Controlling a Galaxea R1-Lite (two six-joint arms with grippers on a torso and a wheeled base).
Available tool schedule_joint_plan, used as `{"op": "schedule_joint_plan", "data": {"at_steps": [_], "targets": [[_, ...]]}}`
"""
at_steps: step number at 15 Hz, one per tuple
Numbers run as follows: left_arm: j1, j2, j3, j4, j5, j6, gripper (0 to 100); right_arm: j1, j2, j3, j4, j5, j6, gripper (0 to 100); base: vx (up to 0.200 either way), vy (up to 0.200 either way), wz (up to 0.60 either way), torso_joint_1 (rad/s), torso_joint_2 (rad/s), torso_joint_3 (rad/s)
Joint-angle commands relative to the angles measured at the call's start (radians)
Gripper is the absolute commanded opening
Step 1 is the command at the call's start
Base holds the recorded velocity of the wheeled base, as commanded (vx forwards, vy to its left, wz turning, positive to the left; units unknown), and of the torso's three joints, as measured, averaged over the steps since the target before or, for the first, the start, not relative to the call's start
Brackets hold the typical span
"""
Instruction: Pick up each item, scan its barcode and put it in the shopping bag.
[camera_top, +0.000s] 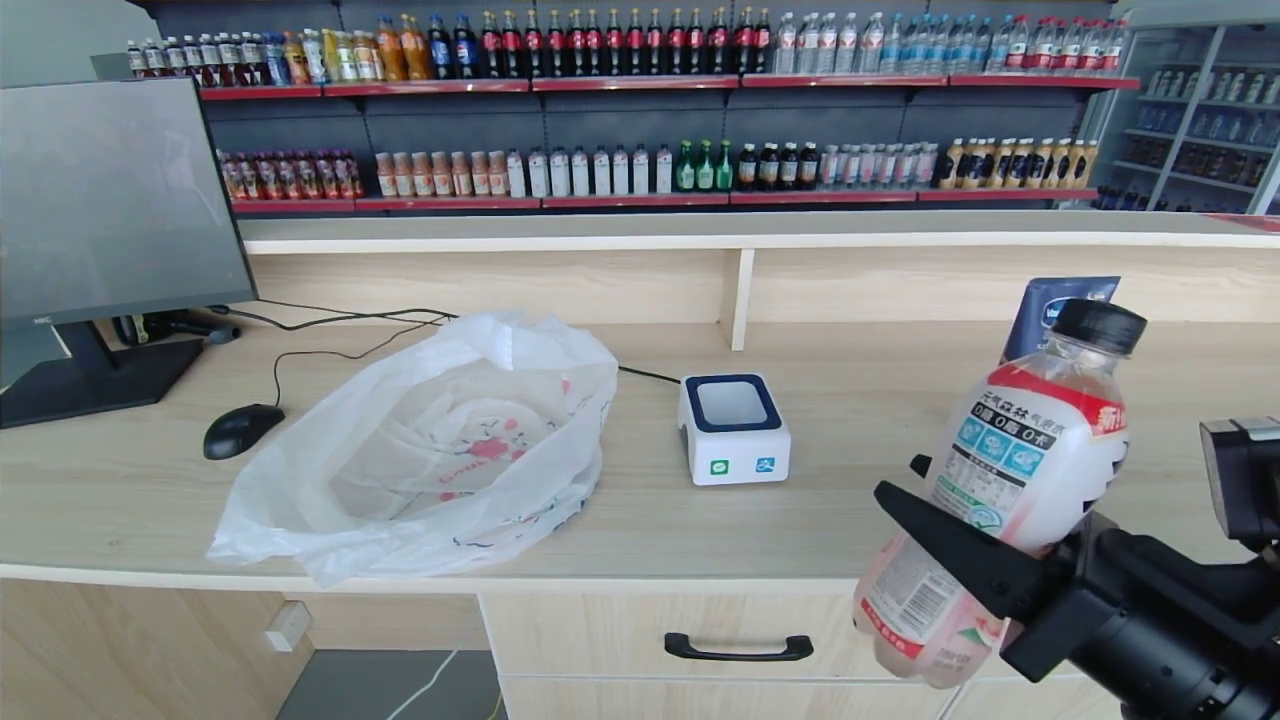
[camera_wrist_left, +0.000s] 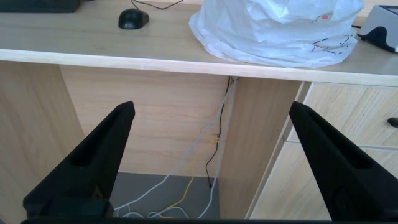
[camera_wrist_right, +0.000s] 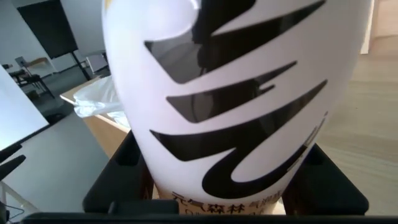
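- Holding a drink bottle (camera_top: 1020, 470) in my right gripper (camera_top: 975, 540), whose fingers are clamped around the body at about mid-height, on the label.
- The bottle hangs tilted in the air over the counter's (camera_top: 850, 520) front edge on my right. Its black cap (camera_top: 1100, 325) points up and away, and it is well apart from the scanner (camera_top: 733, 428).
- I judge it full and fairly heavy. The plastic wall is thin and will give if I squeeze hard, and the glossy label sleeve looks slippery.
- The waist is the right place to hold, because it keeps the weight balanced either side of the fingers.
- The barcode (camera_top: 915, 590) sits low on the label near the base, clear of the fingers, so I should not need to regrip before scanning.
- My left gripper (camera_wrist_left: 211, 112) is spread wide and empty, low in front of the counter, below the shopping bag (camera_top: 430, 450).
- The bag is limp film lying slumped with its mouth open, so a heavy bottle should be lowered in, not dropped.
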Motion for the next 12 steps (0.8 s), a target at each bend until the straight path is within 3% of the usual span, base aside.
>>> {"op": "schedule_joint_plan", "data": {"at_steps": [1,4,7,12], "targets": [[0.0,0.0,0.0,0.001,0.0,0.0,100,0.002,0.008,-0.017,-0.001,0.013,0.028,0,0.0,0.0,0.0,0.0,0.0,0.0],[0.0,0.0,0.0,-0.001,0.0,0.0,100,0.004,0.011,-0.028,-0.001,0.033,0.094,0,0.0,0.0,0.0,0.0,0.0,0.0],[0.0,0.0,0.0,0.001,0.0,0.001,100,0.004,0.013,-0.04,-0.001,0.135,0.192,0,0.0,0.0,0.0,0.0,0.0,0.0],[0.0,0.0,0.0,0.001,0.0,0.0,100,0.016,0.06,-0.111,-0.001,0.216,0.203,0,0.0,0.0,0.0,0.0,0.0,0.0]]}}
